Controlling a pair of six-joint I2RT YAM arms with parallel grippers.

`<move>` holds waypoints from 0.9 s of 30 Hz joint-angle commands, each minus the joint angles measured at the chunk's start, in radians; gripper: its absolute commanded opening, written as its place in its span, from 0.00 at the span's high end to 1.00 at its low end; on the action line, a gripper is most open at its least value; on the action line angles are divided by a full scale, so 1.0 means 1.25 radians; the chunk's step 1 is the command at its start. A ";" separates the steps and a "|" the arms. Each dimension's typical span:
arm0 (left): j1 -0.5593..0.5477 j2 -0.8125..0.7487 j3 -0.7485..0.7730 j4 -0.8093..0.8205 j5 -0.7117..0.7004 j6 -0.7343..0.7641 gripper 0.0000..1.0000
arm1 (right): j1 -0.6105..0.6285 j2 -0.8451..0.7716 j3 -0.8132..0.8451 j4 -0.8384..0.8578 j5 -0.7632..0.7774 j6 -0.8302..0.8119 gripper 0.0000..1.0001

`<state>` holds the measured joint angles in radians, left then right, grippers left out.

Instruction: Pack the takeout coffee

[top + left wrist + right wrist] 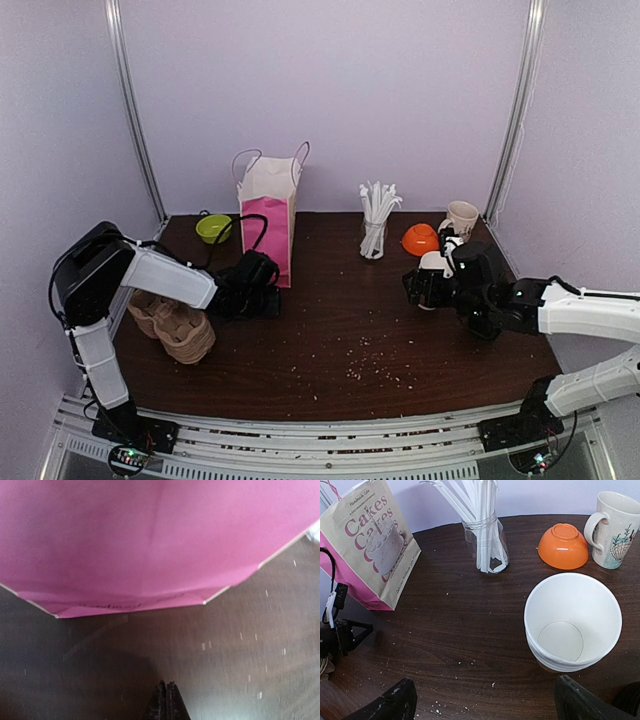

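Note:
The takeout coffee shows as open paper cups (572,622), white inside, nested in a stack with no lid on top; in the top view the stack (432,262) is half hidden behind the right wrist. My right gripper (485,705) is open wide just short of the cups, which stand ahead of its right finger (580,702). The pink and cream paper bag (268,215) stands upright at the back left. My left gripper (166,695) is shut on nothing, low over the table in front of the bag's pink base (150,545).
Stacked brown pulp cup carriers (175,325) lie under the left arm. A green bowl (213,228) sits left of the bag. A jar of white straws (487,540), an orange bowl (563,546) turned upside down and a cream mug (615,527) stand along the back. Crumbs dot the dark table (350,350).

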<state>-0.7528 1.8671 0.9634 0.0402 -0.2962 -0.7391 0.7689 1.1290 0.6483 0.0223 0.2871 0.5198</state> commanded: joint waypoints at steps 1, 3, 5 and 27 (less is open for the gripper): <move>0.049 0.056 0.066 0.056 0.004 0.033 0.98 | 0.005 -0.004 0.027 -0.023 0.028 -0.014 0.02; 0.063 0.075 0.084 0.059 0.003 0.047 0.98 | 0.005 -0.008 0.026 -0.027 0.032 -0.014 0.02; 0.067 0.080 0.099 0.054 -0.003 0.064 0.97 | 0.004 -0.009 0.029 -0.034 0.034 -0.015 0.02; -0.180 -0.399 -0.141 -0.093 0.170 0.157 0.08 | -0.137 0.185 0.448 -0.577 -0.041 -0.141 0.41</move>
<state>-0.9302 1.4403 0.8066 -0.0334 -0.1143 -0.5690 0.6441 1.3155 1.1702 -0.5488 0.3027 0.4068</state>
